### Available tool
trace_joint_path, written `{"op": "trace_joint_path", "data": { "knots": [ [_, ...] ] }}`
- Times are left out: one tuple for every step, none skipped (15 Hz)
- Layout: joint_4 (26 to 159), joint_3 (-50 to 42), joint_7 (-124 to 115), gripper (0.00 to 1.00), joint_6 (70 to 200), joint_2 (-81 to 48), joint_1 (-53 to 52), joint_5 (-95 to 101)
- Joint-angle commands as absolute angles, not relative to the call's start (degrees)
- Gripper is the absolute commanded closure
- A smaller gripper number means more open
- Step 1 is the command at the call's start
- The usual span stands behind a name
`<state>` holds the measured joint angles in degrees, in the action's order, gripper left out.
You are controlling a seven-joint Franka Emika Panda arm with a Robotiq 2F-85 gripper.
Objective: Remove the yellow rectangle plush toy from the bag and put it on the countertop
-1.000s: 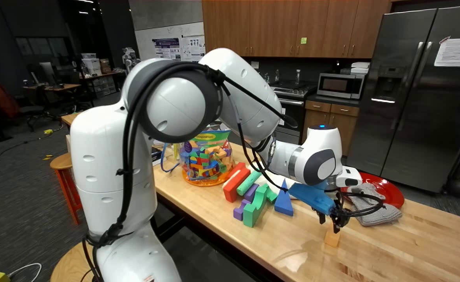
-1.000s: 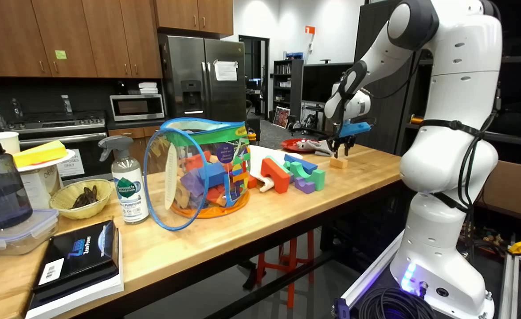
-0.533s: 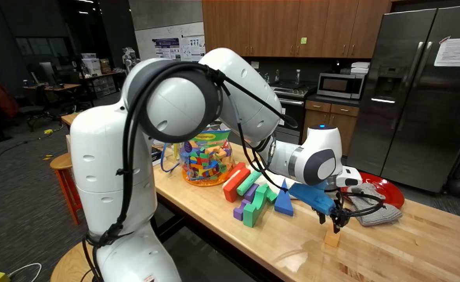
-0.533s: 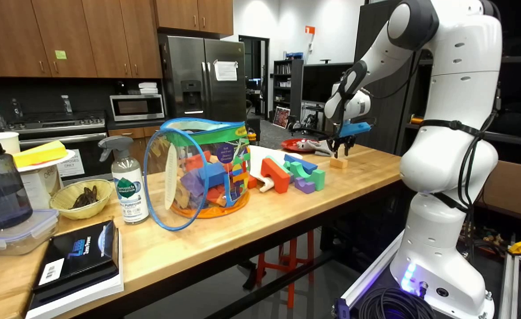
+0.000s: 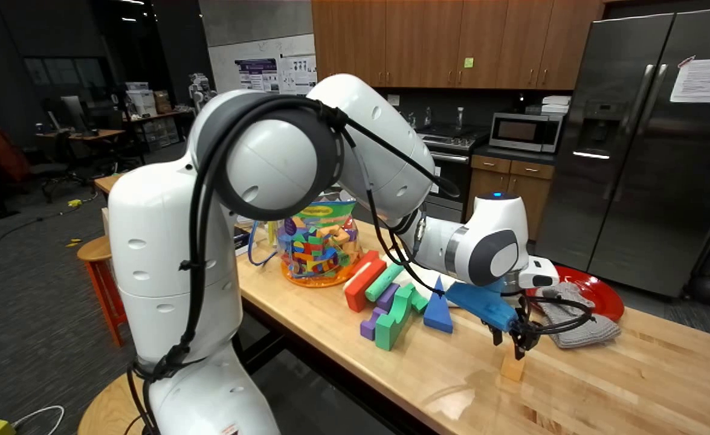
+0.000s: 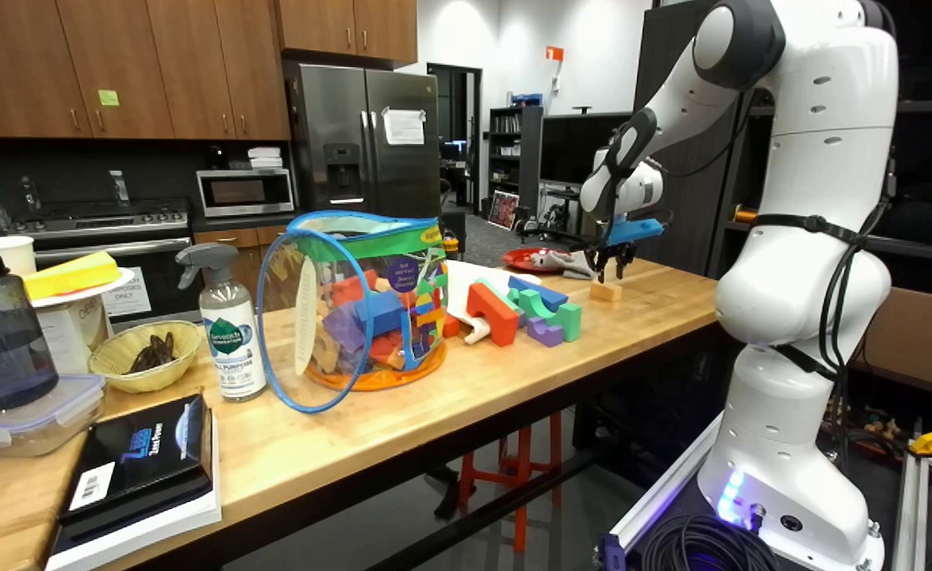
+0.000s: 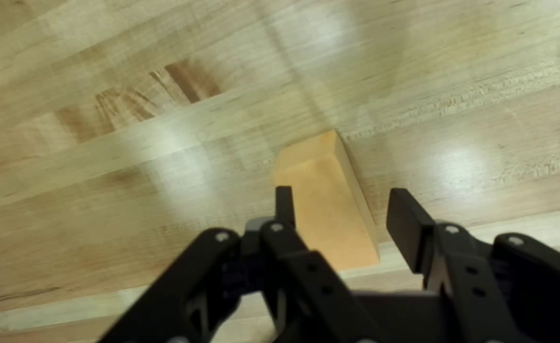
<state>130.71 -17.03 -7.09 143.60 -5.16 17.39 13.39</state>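
Along the left edge of the frame in an exterior view, a dark-lidded jug and a clear lidded box are seen on the table, followed, at lower left, by a black box. Above it a wicker basket is placed, in which some dark pieces are held, and next to the right an upright spray bottle. Left of centre the see-through bag is filled with coloured blocks; on its left side a round, blue-rimmed flap is hung down to the table. Just right of the bag, a red block, a blue block, a purple block and a green block are clustered. Higher up, a grey cloth is laid partly over a red dish. Right of centre the yellow block is laid on the table, well apart from the bag. Over it the jaws are pointed downward; in the wrist view they are seen spread well apart, with nothing gripped, and the block is partly hidden by the jaw nearer the left. Whether it is touched cannot be told. At far right the white arm is seen.
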Motion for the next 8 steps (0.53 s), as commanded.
{"op": "trace_joint_path", "data": {
  "knots": [
    [130.5,-17.4,-6.9,0.2,143.4,-5.2,17.0,13.3],
    [130.9,-18.0,-9.2,0.2,143.2,-4.6,17.1,14.7],
    [131.1,-18.1,-10.0,0.16,143.1,-4.4,17.0,15.4],
    [131.1,-18.1,-10.6,0.1,143.2,-4.3,16.8,16.0],
    [130.8,-17.9,-10.8,0.04,143.2,-4.4,16.7,15.8],
    [130.5,-17.7,-10.7,0.01,143.5,-4.7,16.6,15.8],
    [130.0,-17.2,-10.0,0.0,144.1,-5.0,16.3,14.8],
    [130.5,-17.6,-9.2,0.08,143.6,-5.2,16.7,14.4]
  ]
}}
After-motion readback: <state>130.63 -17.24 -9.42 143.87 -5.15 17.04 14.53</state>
